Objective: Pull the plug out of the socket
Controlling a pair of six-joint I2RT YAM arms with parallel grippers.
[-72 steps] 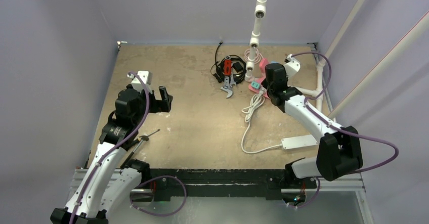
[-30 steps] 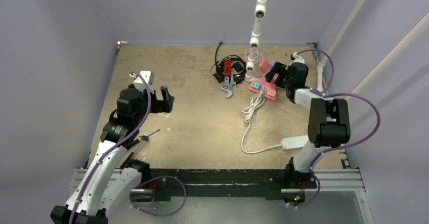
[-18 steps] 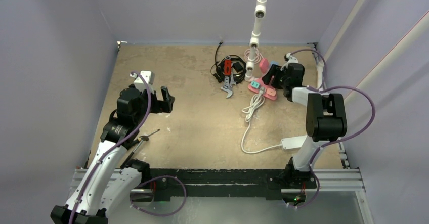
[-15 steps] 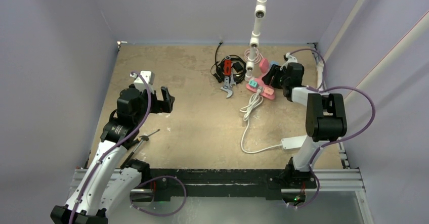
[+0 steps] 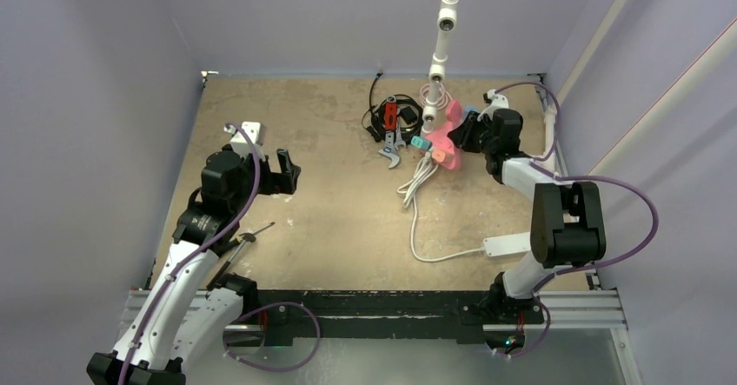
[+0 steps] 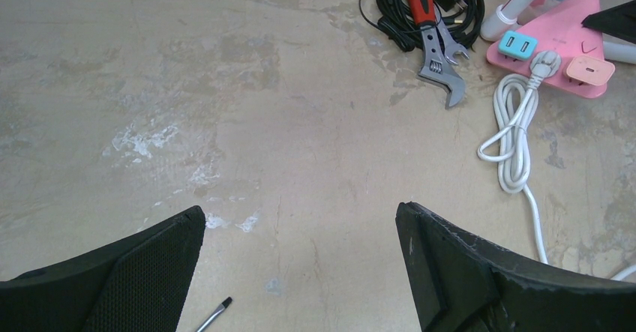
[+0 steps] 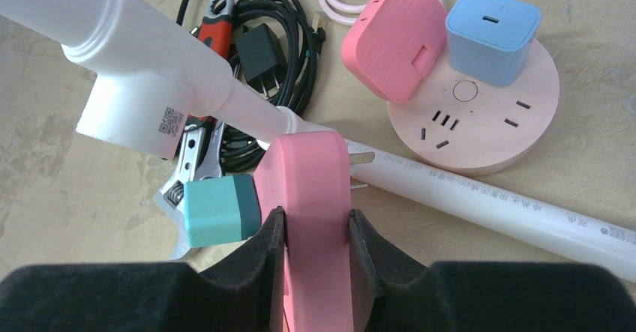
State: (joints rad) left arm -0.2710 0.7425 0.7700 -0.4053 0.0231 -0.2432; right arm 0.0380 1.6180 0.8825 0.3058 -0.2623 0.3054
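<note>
The right gripper [image 7: 313, 223] is clamped on the pink triangular block [image 7: 307, 174], both fingers pressed flat against its faces. Half a second earlier the jaws stood wider and the block lay flat. Now it is tipped up on edge and has been dragged leftward in the top view, and the white cord [image 6: 517, 133] has been pulled along with it.

Just left of the fingers a teal adapter [image 7: 219, 210] projects from the block. Ahead and to the right lies the socket [image 7: 495, 133]. The plug [image 7: 491, 36] is seated on its far rim, beside a pink square plug [image 7: 394, 36] and apart from the gripper.

A white pipe [image 7: 480, 197] runs between the block and the socket. A QR code [image 7: 166, 130] is printed on its fitting, and the small print along its length cannot be read.

Only the left wrist view shows the block's face, where a peach adapter [image 6: 589, 70] can be seen, along with most of the red-handled wrench [image 6: 431, 28]. The plug is only partly in frame in that view.

The left gripper [image 6: 300, 264] is spread wide and holds nothing, well apart from all of this and unchanged from earlier.
</note>
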